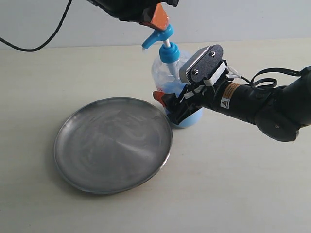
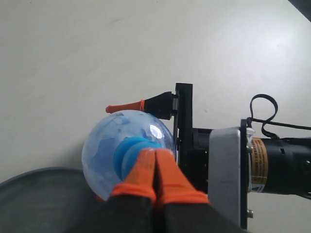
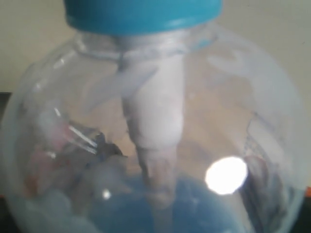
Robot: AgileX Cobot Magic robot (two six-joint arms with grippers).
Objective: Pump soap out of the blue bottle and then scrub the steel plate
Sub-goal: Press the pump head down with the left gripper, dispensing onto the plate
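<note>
Tall clear plastic blue bottle (image 1: 169, 73) with bright blue pump head (image 1: 160, 36) stands upright on the pale beige tabletop (image 1: 243, 189), just beside the right edge of the large round shallow steel plate (image 1: 77, 167); whether base and rim touch cannot be told. The plate lies flat, left of centre in the exterior view, with faint pale swirls on its shiny surface; cannot tell if these are soap or reflection. The soap (image 1: 188, 119), a pale light-blue liquid, fills only the lower part of the bottle; the right wrist view shows it pooled (image 3: 146, 211) beneath the white dip tube (image 3: 155, 121) and blue collar (image 3: 141, 12). The left gripper (image 1: 158, 19) comes down from the top edge, its orange fingers (image 2: 141, 174) pressed together with no gap and their tips resting on top of the pump head (image 2: 127, 156). The pump stem is raised above the collar and the spout (image 1: 147, 44) points left, to the plate's side. The right gripper (image 1: 174, 104) reaches in from the right and is clamped around the bottle's lower body. One black finger with an orange tip (image 2: 127, 106) lies along the bottle's side; the opposite finger is hidden in the left wrist view. The plate rim shows at the lower corner of that view (image 2: 34, 177). A black cable (image 1: 34, 47) crosses the upper left background.
</note>
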